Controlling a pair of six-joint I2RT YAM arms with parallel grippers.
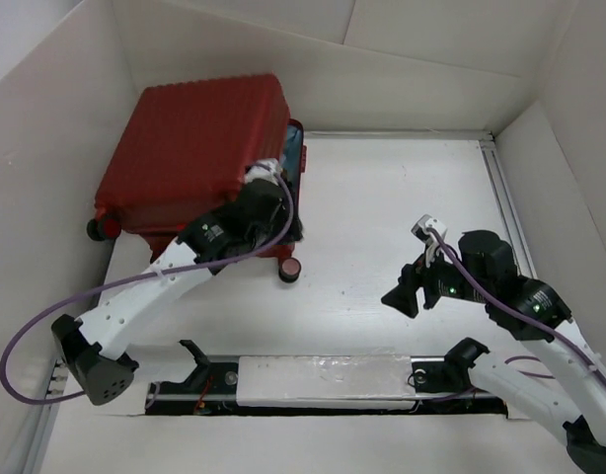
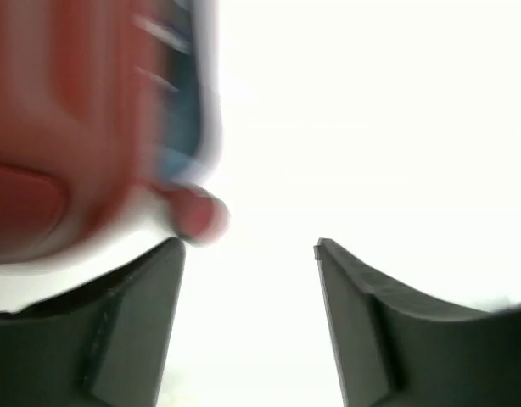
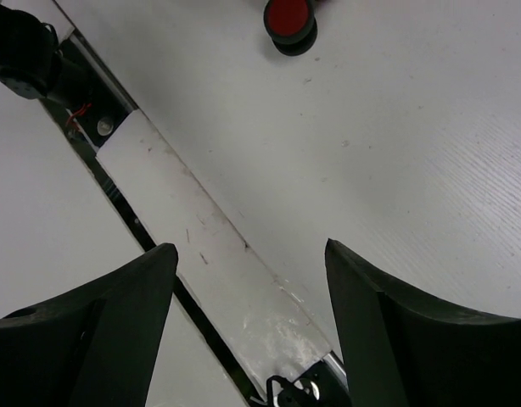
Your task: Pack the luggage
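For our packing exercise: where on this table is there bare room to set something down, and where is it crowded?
Free: the table between the luggage and the right arm. Crowded: the left side, where the left arm reaches in by the luggage.

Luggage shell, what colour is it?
The luggage is dark red, clearest in the top external view.

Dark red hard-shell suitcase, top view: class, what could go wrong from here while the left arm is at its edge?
1. The dark red ribbed suitcase has small wheels; a push from the open left gripper might slide it.
2. The purple cable looping beside its blue-lined edge could snag there.
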